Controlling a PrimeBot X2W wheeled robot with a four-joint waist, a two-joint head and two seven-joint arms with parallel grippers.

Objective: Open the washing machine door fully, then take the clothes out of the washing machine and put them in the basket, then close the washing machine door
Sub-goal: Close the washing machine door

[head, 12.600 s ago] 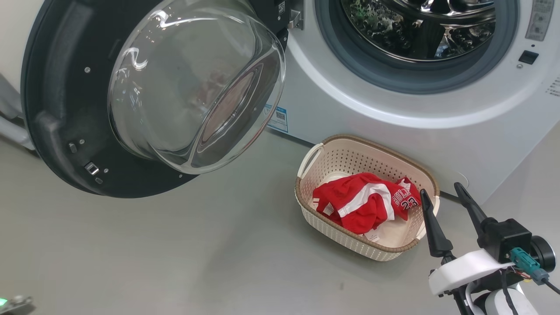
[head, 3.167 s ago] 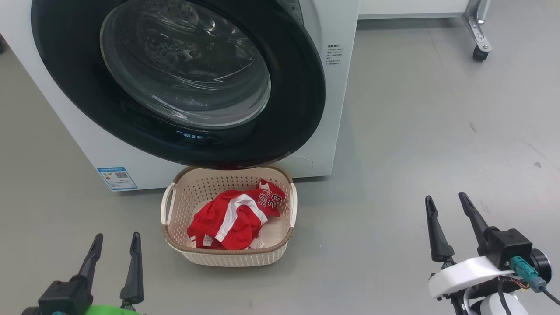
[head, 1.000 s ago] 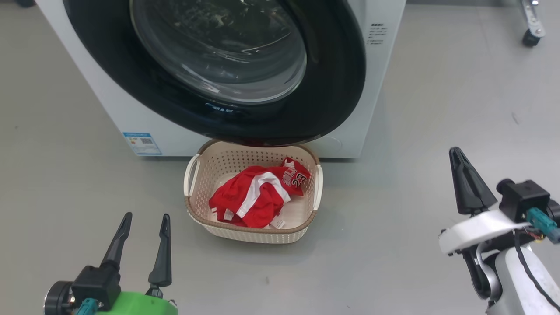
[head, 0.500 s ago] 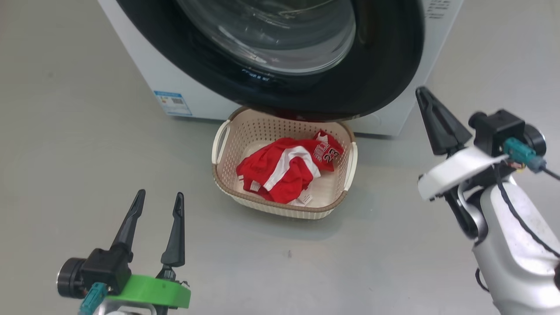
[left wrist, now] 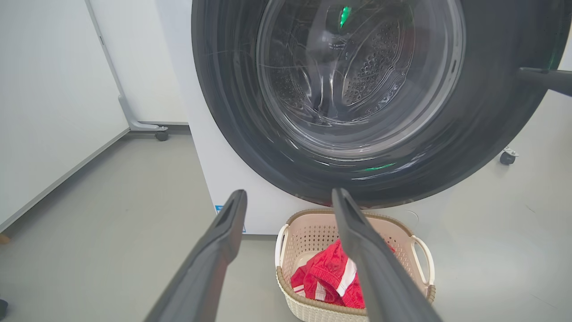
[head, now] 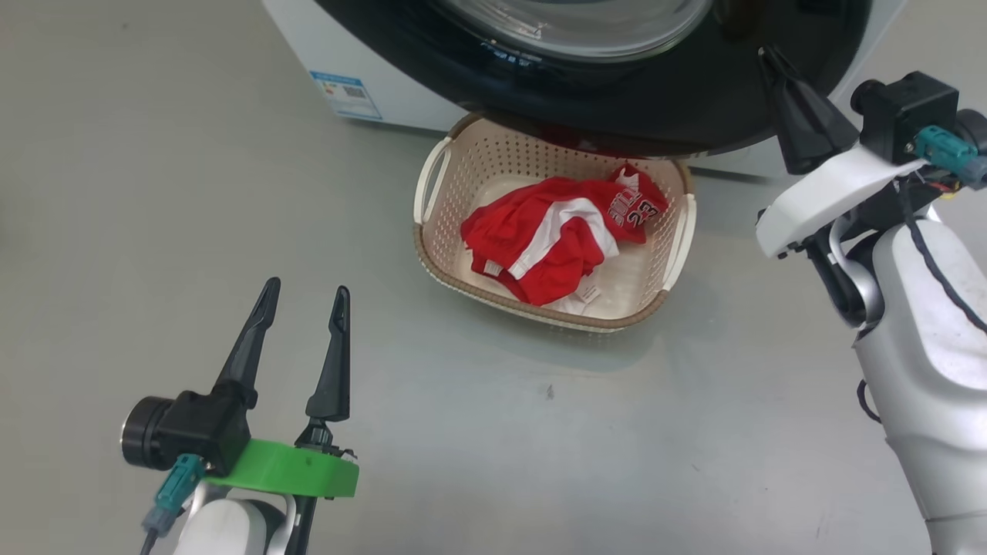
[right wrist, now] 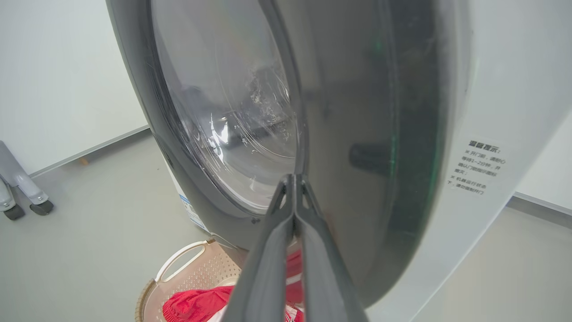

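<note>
Nearest, left gripper (head: 306,287), fingers spread and empty. Beyond, cream perforated basket (head: 432,254) holds crumpled red clothes (head: 540,231), white-striped, numbered 23. Farthest, glossy black washing machine door (head: 655,116), ajar, with right gripper (head: 767,58), fingers pressed together, by its right edge.

Smooth grey floor (head: 139,193), evenly lit and faintly scuffed. White wall panels (left wrist: 49,89) behind, meeting it at a pale skirting. Grey metal leg (left wrist: 124,109) on a small black caster (left wrist: 161,134) beside one panel.
</note>
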